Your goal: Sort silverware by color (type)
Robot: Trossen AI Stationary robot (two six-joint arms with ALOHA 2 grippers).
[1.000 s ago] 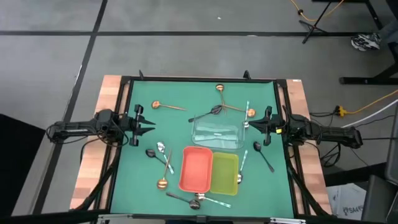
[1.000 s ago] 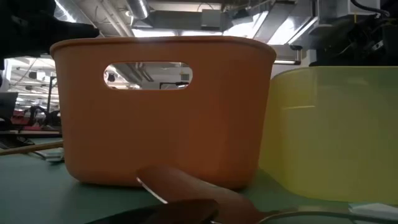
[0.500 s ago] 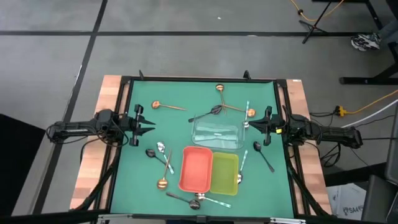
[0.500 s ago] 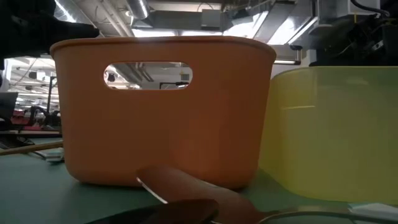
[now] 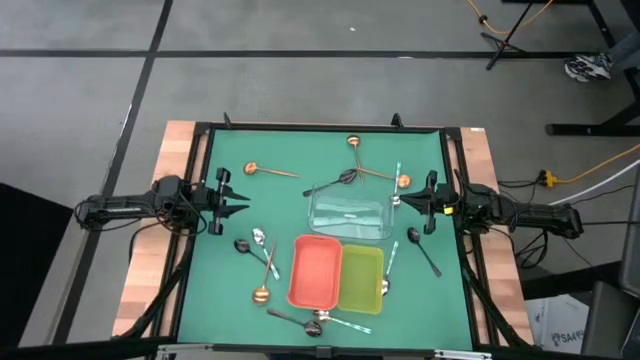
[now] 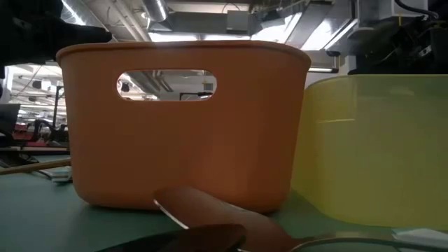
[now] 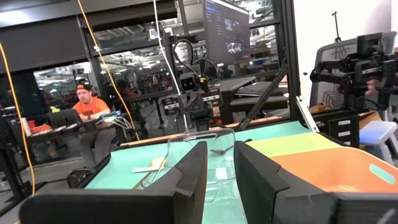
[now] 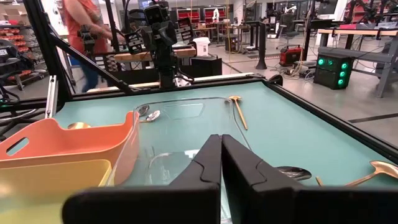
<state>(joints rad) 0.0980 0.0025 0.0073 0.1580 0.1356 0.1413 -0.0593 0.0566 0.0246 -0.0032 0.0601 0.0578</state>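
The clear tray is taken as the landmark, set on the green tabletop just behind the red tray and the yellow-green tray, which stand side by side and touching.

The left end effector is held well to the left of the clear tray, at the tabletop's left edge, with its fingers parted by a narrow gap and nothing between them. The right end effector is held just to the right of the clear tray, its fingers pressed together and empty.

The silverware is scattered over the tabletop, none of it inside the trays as far as can be seen. A copper spoon is seen behind and to the left of the clear tray; another copper spoon and a black spoon are crossed just behind it. A silver spoon, a black spoon and a copper spoon lie to its left and in front. A black spoon lies to its right, in front of the right end effector. More pieces are clustered in front of the red tray.
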